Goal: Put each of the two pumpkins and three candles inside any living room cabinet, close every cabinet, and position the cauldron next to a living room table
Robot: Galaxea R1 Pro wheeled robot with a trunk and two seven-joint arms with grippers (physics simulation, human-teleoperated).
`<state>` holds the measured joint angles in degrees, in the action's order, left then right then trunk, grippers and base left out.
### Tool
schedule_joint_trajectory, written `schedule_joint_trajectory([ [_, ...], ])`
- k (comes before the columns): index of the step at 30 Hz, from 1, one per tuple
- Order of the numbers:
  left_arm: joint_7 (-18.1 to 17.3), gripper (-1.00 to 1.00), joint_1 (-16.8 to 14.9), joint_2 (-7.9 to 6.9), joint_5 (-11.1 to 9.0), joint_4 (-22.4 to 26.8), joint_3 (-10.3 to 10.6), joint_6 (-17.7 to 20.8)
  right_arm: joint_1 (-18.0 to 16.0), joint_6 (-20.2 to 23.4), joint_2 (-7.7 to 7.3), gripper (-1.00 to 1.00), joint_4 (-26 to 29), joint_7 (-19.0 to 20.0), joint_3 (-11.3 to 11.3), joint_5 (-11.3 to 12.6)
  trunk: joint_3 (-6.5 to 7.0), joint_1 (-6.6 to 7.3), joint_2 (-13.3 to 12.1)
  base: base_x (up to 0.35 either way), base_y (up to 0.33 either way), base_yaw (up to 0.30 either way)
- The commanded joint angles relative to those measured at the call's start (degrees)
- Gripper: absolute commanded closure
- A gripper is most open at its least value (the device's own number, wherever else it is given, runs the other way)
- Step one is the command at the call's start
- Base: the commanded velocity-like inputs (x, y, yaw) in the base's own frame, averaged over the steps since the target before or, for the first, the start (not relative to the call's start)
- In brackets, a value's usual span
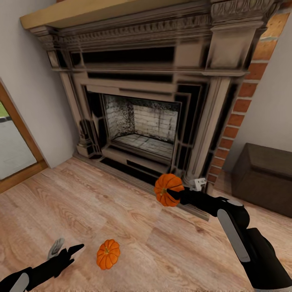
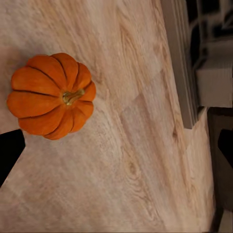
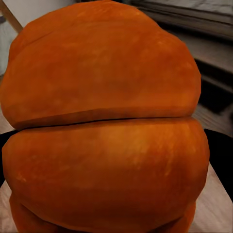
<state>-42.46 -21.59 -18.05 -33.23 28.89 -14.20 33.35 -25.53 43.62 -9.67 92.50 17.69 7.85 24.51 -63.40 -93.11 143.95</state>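
The big fireplace (image 1: 142,101) stands right in front of me, with its stone step running along the wood floor (image 1: 81,202). Off to my right sits a low dark cabinet (image 1: 263,178) by the brick wall. The floor between me and the step is wide and bare but for one pumpkin — lots of room to swing my arms. I think the step edge is the thing to watch, because my right arm hangs just above it.

My right end effector (image 1: 173,195) is pinching one pumpkin (image 1: 168,190) and holds it up off the floor. Up close its skin (image 3: 107,131) looks smooth and shiny, so I guess it could slip. It is round and hard, and probably light.

The other pumpkin (image 1: 108,254) sits on the floor, stem up, just beside my left end effector (image 1: 67,249). The fingers of that one are spread apart and touch nothing. In my left wrist view the pumpkin (image 2: 51,94) has deep ribs and a short stem (image 2: 73,96). The stem looks too thin to pull on. I would take it around its fat middle — one finger on each side, down in the grooves.
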Motion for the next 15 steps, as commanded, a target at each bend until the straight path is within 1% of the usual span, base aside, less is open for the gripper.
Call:
schedule_joint_trajectory([
  [1,-0.03,-1.0,-0.06,0.03,0.01,-0.16,-0.11,-0.57,-0.14,0.24,-0.07,1.0,0.05,0.17,-0.07,0.1,-0.28,-0.01,0.04,0.0,0.0,0.0],
  [4,-0.23,-1.0,-0.11,-0.22,0.2,-0.33,-0.11,-2.59,-0.14,0.24,-0.12,1.0,0.05,0.27,-0.23,0.1,-0.94,-0.09,0.08,0.0,0.0,0.0],
  [8,-0.48,-1.0,-0.18,-0.42,0.2,-0.39,-0.12,-3.88,-0.19,0.24,0.06,1.0,0.05,0.57,-0.38,0.13,-1.83,-0.19,0.13,0.0,0.0,0.0],
  [10,-1.83,-1.0,-0.19,-0.5,0.18,-0.38,-0.17,-4.57,-0.24,0.24,0.16,1.0,0.05,1.97,-0.29,0.16,-2.27,-0.24,0.16,0.0,0.0,0.0],
  [11,-3.22,-1.0,-0.2,-0.5,0.25,-0.39,-0.19,-4.92,-0.28,0.24,0.2,1.0,0.05,3.66,-0.23,0.15,-2.49,-0.27,0.17,0.0,0.0,0.0],
  [13,-4.76,-1.0,-0.2,-0.49,0.29,-0.4,-0.2,-5.55,-0.36,0.2,0.45,1.0,0.05,5.79,-0.21,0.13,-2.94,-0.32,0.2,0.0,0.0,0.0],
  [15,-5.52,-1.0,-0.21,-0.37,0.32,-0.41,-0.21,-6.11,-0.45,0.17,0.67,1.0,0.05,6.9,-0.21,0.09,-3.38,-0.37,0.23,0.0,0.0,0.0],
])
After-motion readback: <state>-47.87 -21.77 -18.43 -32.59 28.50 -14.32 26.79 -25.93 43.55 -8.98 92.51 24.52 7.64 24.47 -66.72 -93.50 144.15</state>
